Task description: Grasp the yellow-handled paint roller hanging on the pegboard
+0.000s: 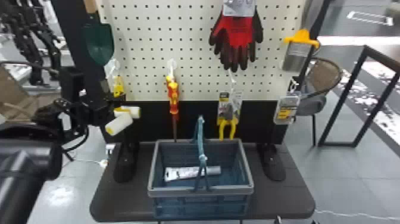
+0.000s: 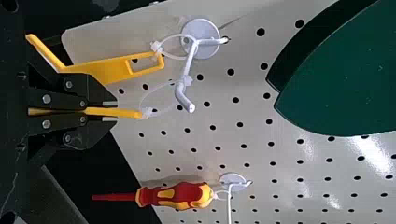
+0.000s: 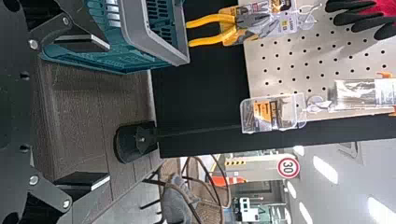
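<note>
The yellow-handled paint roller (image 2: 119, 112) hangs low at the left edge of the pegboard (image 1: 143, 44), its handle pinched between the clenched jaws of the left gripper (image 2: 109, 111). The handle runs roughly level in the room, in line with those fingers, its tied end sticking out past their tips towards the white hook (image 2: 189, 63), and a thin clear tie (image 2: 159, 86) links the two. So the hook lies just beyond the jaws along the handle's own axis; I'd say the grasp is made and what remains is carrying the tie out to the hook's bent end and over it. Just beside it hangs a second yellow handle (image 2: 107, 69) on its own tie, close enough to be dragged along or knock the wrist. Two white roller sleeves (image 1: 119, 124) show below the left gripper. Next along the board is the red-and-yellow screwdriver (image 1: 173, 95), clear of the grip. The basket (image 1: 247, 163) sits farther out on the worktop (image 1: 125, 205), while the right gripper (image 3: 109, 112), its jaws spread wide and holding nothing, waits near the basket, well away from the hook.
</note>
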Robot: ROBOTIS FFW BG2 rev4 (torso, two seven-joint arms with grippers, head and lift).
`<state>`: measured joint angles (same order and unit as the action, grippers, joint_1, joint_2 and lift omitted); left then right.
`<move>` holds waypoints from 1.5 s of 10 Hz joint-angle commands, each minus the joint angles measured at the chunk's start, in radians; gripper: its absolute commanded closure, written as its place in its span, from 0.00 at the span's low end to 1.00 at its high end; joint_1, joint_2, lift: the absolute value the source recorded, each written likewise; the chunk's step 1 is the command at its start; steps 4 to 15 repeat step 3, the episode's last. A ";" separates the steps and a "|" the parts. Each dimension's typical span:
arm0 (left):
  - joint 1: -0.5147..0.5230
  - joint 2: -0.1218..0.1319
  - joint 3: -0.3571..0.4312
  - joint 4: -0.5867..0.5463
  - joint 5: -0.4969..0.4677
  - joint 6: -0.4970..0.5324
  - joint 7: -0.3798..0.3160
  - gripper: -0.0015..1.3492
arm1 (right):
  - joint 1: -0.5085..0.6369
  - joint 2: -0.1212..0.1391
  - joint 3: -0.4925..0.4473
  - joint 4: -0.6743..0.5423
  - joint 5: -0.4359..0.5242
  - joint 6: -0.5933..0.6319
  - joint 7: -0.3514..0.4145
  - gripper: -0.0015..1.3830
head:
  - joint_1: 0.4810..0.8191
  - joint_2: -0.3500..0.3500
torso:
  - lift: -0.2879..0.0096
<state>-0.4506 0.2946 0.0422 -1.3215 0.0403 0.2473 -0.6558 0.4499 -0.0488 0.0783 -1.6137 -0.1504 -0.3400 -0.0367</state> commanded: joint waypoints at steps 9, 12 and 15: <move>0.004 -0.002 0.002 -0.005 0.009 0.006 -0.001 0.90 | 0.000 0.000 0.000 0.002 -0.001 -0.001 0.000 0.22 | 0.20 0.50 | 0.63; 0.004 -0.002 0.002 -0.005 0.009 0.006 -0.001 0.90 | 0.000 0.000 0.000 0.002 -0.001 -0.001 0.000 0.22 | 0.20 0.50 | 0.63; 0.004 -0.002 0.002 -0.005 0.009 0.006 -0.001 0.90 | 0.000 0.000 0.000 0.002 -0.001 -0.001 0.000 0.22 | 0.20 0.50 | 0.63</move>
